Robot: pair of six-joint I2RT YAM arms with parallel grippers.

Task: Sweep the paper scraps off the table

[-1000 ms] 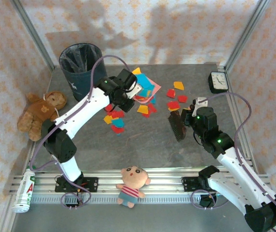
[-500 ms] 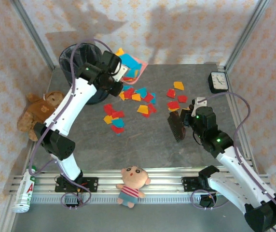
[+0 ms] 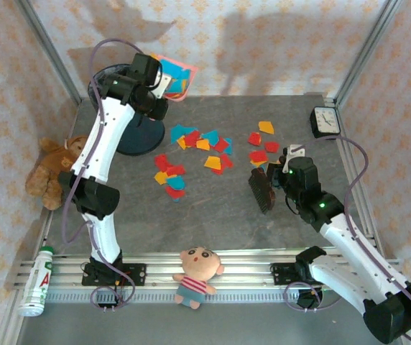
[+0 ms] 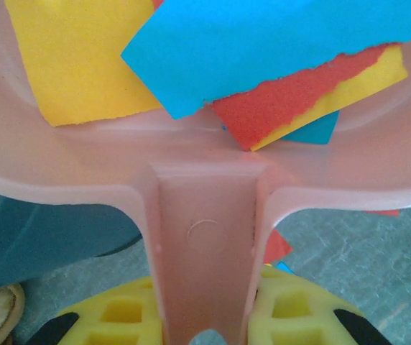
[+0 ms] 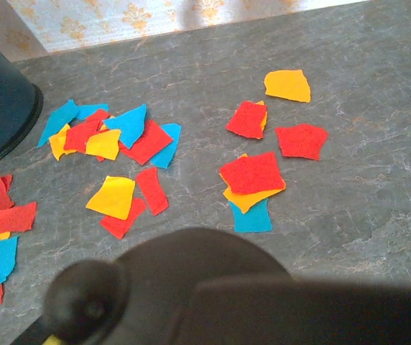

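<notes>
Arm stretched up, left pincer (image 4: 205, 320) clamping dustpan (image 4: 205, 187) near bin (image 3: 135, 135); right pincer (image 3: 282, 177) low, gripping brush (image 3: 261, 191)

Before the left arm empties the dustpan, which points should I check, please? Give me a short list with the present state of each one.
1. Grip on the dustpan: the left gripper has its jaws closed on the handle. Ok.
2. Load: paper scraps, blue, yellow and red, lie inside the pan. Ok.
3. Pan over the bin: the top view shows it near the right side of the rim, but not whether it is above the opening. Cannot tell.
4. Right gripper: it holds the brush, well apart from the left arm. Ok.
5. Table swept: many scraps lie on it. Not ok.
</notes>
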